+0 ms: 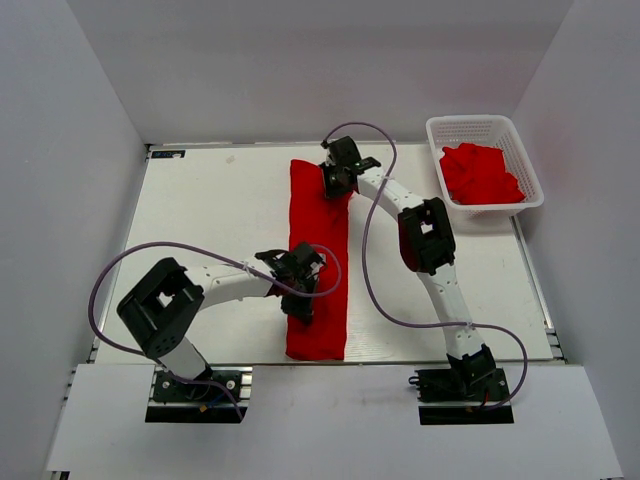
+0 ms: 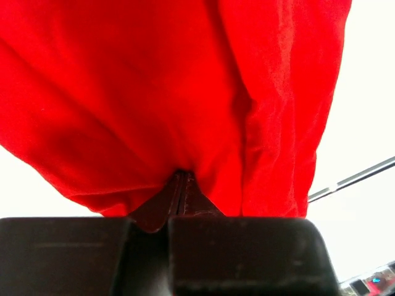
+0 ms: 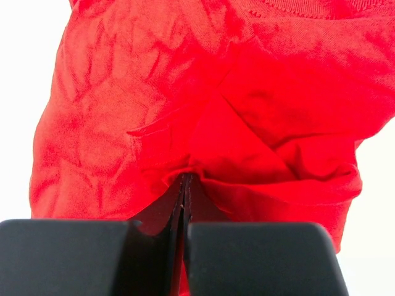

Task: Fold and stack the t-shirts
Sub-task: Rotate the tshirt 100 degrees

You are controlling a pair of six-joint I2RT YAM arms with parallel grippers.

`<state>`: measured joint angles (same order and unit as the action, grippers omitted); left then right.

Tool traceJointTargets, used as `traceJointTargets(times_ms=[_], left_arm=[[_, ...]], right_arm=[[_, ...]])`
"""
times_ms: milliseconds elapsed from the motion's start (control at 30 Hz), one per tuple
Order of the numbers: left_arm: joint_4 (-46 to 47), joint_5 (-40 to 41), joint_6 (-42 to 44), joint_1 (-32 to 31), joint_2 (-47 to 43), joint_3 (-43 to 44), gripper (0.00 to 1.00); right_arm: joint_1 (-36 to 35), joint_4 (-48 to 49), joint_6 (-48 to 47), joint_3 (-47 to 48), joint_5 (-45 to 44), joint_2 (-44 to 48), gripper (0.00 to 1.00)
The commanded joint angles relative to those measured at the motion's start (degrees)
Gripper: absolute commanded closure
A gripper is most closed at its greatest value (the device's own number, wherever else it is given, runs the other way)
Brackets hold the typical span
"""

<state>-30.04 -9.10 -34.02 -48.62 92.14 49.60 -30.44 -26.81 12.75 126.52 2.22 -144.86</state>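
Observation:
One red t-shirt (image 1: 320, 320) lies as a long narrow strip down the middle of the table, from far to near. My left gripper (image 1: 300, 287) sits at the strip's left edge in its near half. In the left wrist view the left gripper (image 2: 181, 176) has its jaws pressed together on a pinch of the t-shirt (image 2: 142, 92). My right gripper (image 1: 337, 183) is over the strip's far end, and the right gripper (image 3: 186, 177) is shut on a bunched fold of the t-shirt (image 3: 123, 111). More red t-shirts (image 1: 480, 172) lie crumpled in the basket.
A white lattice basket (image 1: 470, 122) stands at the back right corner of the white table (image 1: 210, 210). Grey walls close in the left, right and far sides. Purple cables loop off both arms above the table.

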Motion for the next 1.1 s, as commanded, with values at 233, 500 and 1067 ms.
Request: traceJointTargets(times_ms=[233, 500, 1067], left_arm=[[-5.8, 12.6, 8.3, 0.3, -13.6, 14.0, 0.21], [-7.8, 17.4, 5.8, 3.0, -24.5, 13.6, 0.10], [-0.5, 0.7, -9.6, 7.3, -41.2, -19.7, 0.09]], right_arm=[[0.8, 3.2, -5.5, -2.2, 1.3, 24.7, 0.25], [0.9, 4.8, -0.7, -33.2, -1.4, 48.7, 0.11], [-7.7, 11.9, 22.7, -91.6, 10.0, 84.8, 0.15]])
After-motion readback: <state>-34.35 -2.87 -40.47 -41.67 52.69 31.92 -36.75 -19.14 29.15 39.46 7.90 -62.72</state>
